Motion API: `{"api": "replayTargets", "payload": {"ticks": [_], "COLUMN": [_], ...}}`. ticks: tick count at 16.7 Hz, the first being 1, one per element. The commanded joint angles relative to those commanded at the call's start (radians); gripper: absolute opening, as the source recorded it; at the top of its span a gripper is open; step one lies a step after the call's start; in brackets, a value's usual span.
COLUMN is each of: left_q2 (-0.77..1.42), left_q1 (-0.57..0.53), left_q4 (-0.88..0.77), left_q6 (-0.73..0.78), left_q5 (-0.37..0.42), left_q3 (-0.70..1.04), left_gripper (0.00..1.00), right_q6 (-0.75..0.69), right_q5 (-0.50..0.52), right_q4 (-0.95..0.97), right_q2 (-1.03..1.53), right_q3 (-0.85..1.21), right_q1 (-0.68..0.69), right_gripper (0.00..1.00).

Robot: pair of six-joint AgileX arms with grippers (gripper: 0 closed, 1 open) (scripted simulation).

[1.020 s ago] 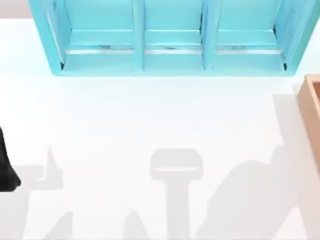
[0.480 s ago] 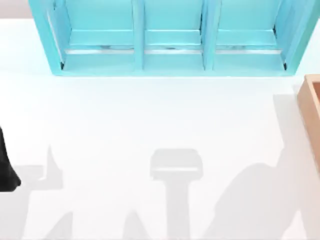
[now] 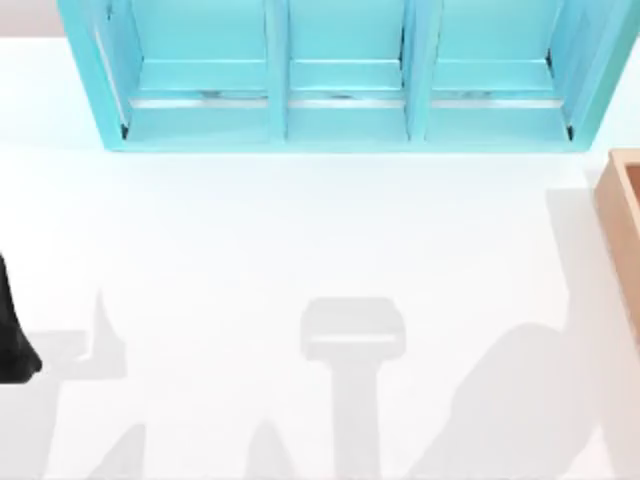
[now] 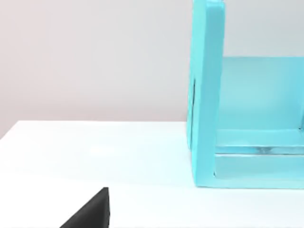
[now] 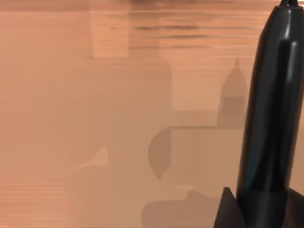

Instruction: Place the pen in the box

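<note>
White worktop [image 3: 250,230] runs under the whole scene, with a pale wall behind it in the left wrist view. From the right wrist view, the right pincer [image 5: 259,209] shows as dark finger bases at the foot of the slim black marker pen [image 5: 273,104], which stands up out of them with its pointed cap away from the wrist; I judge the pincer clenched on the pen's lower barrel, though the finger pads themselves are out of sight. Behind the pen lies tan wood grain crossed by shadows, so the pen appears to hang over or inside the tan wood-coloured box [image 5: 95,95]; whether it is already below the rim I cannot tell. In the top view the box [image 3: 622,215] is a thick wall at the right edge of the worktop, and the big turquoise compartmented shelf unit [image 3: 345,110] stands along the far side, well apart from it. The left arm is parked at the left edge, a black part [image 3: 12,335] of it showing there; of its pincer I cannot tell the state. The pen looks light, stiff and glossy, so probably slippery; a hold near mid-length, by the band, would keep it from pivoting. Letting it go low over the box floor should spare it a bounce or roll.
</note>
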Motion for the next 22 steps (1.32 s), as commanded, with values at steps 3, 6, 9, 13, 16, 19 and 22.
{"api": "replayTargets", "payload": {"ticks": [3, 6, 9, 13, 16, 19, 22], "left_q2": [0.0, 0.0, 0.0, 0.0, 0.0, 0.0, 0.0], "left_q1": [0.0, 0.0, 0.0, 0.0, 0.0, 0.0, 0.0], "left_q4": [0.0, 0.0, 0.0, 0.0, 0.0, 0.0, 0.0], "left_q6": [0.0, 0.0, 0.0, 0.0, 0.0, 0.0, 0.0], "left_q5": [0.0, 0.0, 0.0, 0.0, 0.0, 0.0, 0.0], "left_q3": [0.0, 0.0, 0.0, 0.0, 0.0, 0.0, 0.0], "left_gripper": [1.0, 1.0, 1.0, 1.0, 1.0, 1.0, 1.0], "right_q6": [0.0, 0.0, 0.0, 0.0, 0.0, 0.0, 0.0], "right_q5": [0.0, 0.0, 0.0, 0.0, 0.0, 0.0, 0.0], "right_q4": [0.0, 0.0, 0.0, 0.0, 0.0, 0.0, 0.0], "right_q2": [0.0, 0.0, 0.0, 0.0, 0.0, 0.0, 0.0], "right_q3": [0.0, 0.0, 0.0, 0.0, 0.0, 0.0, 0.0], "right_q1": [0.0, 0.0, 0.0, 0.0, 0.0, 0.0, 0.0], "right_gripper": [0.0, 0.23, 0.45, 0.75, 0.98, 1.0, 1.0]}}
